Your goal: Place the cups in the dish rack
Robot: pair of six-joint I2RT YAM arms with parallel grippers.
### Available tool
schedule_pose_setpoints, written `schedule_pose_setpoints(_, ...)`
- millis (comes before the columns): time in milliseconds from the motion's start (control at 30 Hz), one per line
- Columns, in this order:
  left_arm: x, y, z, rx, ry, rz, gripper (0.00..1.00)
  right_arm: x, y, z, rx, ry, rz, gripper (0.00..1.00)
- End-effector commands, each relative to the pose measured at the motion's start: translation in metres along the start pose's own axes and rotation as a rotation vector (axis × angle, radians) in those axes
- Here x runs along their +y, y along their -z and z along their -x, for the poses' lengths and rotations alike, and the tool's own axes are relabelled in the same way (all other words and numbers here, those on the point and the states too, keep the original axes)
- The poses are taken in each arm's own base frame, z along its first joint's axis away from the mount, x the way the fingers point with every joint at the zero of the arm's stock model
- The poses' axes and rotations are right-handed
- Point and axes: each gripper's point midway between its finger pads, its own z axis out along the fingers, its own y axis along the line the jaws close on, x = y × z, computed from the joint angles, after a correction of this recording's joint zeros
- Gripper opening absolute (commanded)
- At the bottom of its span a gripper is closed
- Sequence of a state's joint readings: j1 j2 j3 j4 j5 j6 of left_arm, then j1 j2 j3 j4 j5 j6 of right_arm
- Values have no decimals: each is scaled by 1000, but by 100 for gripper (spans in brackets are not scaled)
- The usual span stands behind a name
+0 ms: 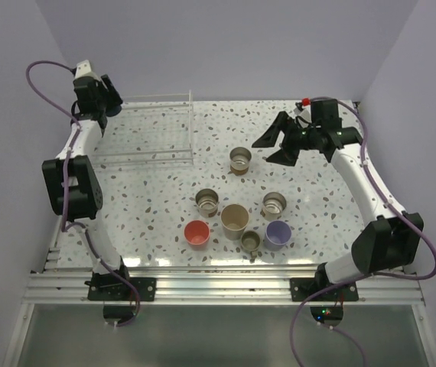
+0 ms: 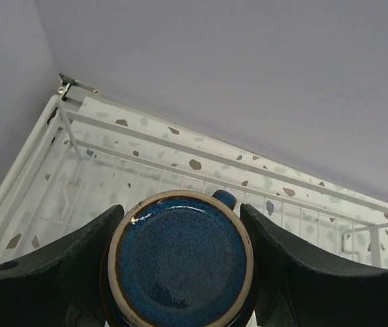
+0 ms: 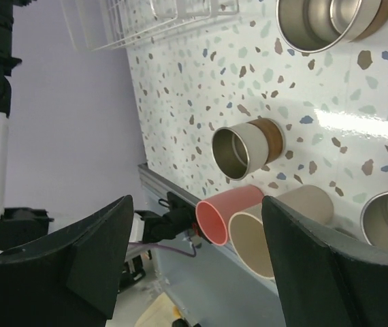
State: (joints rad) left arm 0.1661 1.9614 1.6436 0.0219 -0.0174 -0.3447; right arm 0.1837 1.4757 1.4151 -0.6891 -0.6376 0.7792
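Overhead, just the left gripper (image 1: pixel 102 103) at the dish rack's (image 1: pixel 153 157) far-left corner, load hidden; from its wrist, clamped tight on a dark blue cup (image 2: pixel 180 266) over the rack wires; mid-table, seven loose cups, from red cup (image 1: pixel 196 232) across to lavender cup (image 1: pixel 278 234); rightward, right gripper (image 1: pixel 262 153) spread apart, empty, above the table; from its wrist, red beside beige cup (image 3: pixel 255 238).
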Motion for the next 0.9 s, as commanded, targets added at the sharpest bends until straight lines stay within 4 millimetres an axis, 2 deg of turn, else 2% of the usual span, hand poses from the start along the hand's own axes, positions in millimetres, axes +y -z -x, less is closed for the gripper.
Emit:
schedule_pose_setpoints(0,-8,-13,55,-206,-38,-15,0,-22,-7,-5,47,44,-54,79)
schedule_pose_setpoints(67,-4,-21,54,-226,-28,-11,0,-27,-9,-3,50,69,-69,79)
schedule_pose_setpoints(100,-1,-28,47,-218,-21,-12,0,-31,-9,-1,50,72,-78,79)
schedule_pose_setpoints(200,6,-40,49,-236,4,-17,0,-41,-6,10,22,106,-120,80)
schedule_pose_setpoints(233,11,-48,39,-224,0,-10,0,-41,-3,13,14,112,-126,80)
schedule_pose_setpoints(400,21,-75,26,-225,-31,25,0,-48,-3,26,-5,165,-180,80)
schedule_pose_setpoints(467,25,-80,29,-237,-42,44,0,-51,-4,29,-4,179,-196,80)
schedule_pose_setpoints(500,31,-87,19,-221,-47,62,0,-53,-4,31,-9,183,-207,80)
schedule_pose_setpoints(600,48,-101,8,-182,-64,147,0,-61,-7,34,-1,181,-231,80)
schedule_pose_setpoints(700,63,-107,0,-176,-58,202,0,-64,-10,40,-2,181,-235,80)
schedule_pose_setpoints(867,70,-115,-10,-164,-42,217,0,-66,-12,46,-9,183,-240,80)
